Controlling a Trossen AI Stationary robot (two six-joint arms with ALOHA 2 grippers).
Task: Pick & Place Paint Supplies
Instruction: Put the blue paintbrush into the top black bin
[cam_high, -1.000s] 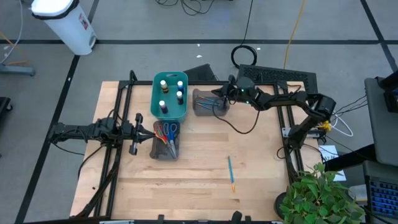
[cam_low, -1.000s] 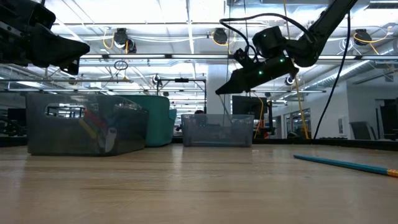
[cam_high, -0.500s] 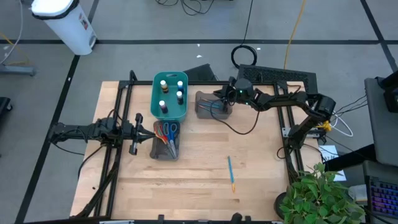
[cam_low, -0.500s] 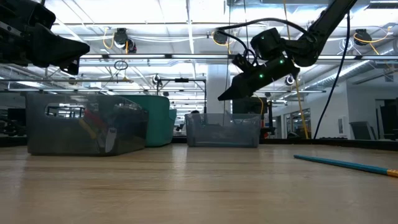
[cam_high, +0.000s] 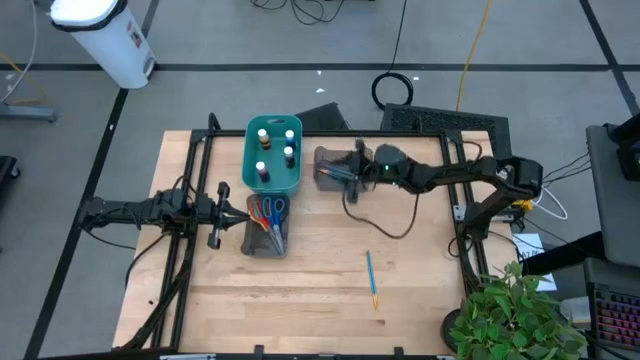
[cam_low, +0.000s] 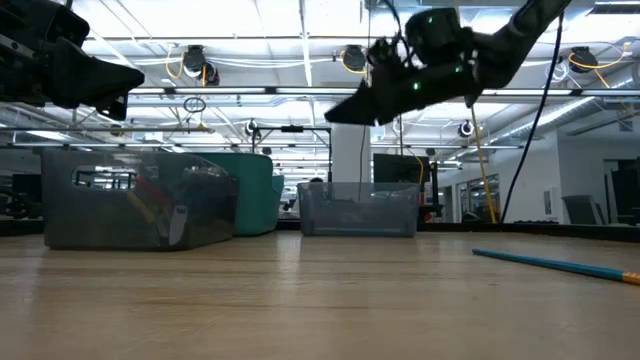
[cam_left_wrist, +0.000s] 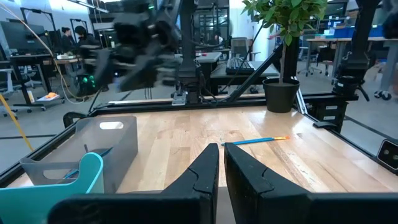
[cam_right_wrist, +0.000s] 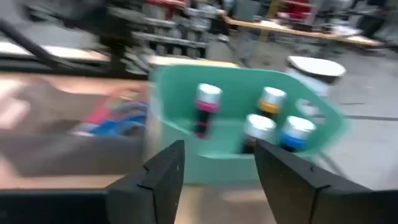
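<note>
The right gripper (cam_high: 343, 172) hangs above the small grey bin (cam_high: 332, 168) at the far middle of the table (cam_high: 420, 280), its two fingers (cam_right_wrist: 163, 177) spread apart and holding nothing. In the right wrist view the gap between them looks onto the teal bin (cam_right_wrist: 242, 124), where four capped paint bottles (cam_right_wrist: 207, 107) stand upright. From above, the teal bin (cam_high: 272, 155) sits just left of the small grey bin, and the bottles (cam_high: 263, 133) show as white caps inside it. Several thin blue brushes lie inside the small grey bin. Near the teal bin, on its near side, a second grey bin (cam_high: 266, 225) holds scissors (cam_high: 266, 212) with red and blue handles. The left gripper (cam_high: 240, 208) waits just left of that bin, its fingers (cam_left_wrist: 205, 168) pressed almost together and empty. A blue brush with an orange tip (cam_high: 371, 278) lies flat on the bare wood, well apart from the bins, toward the near right.
</note>
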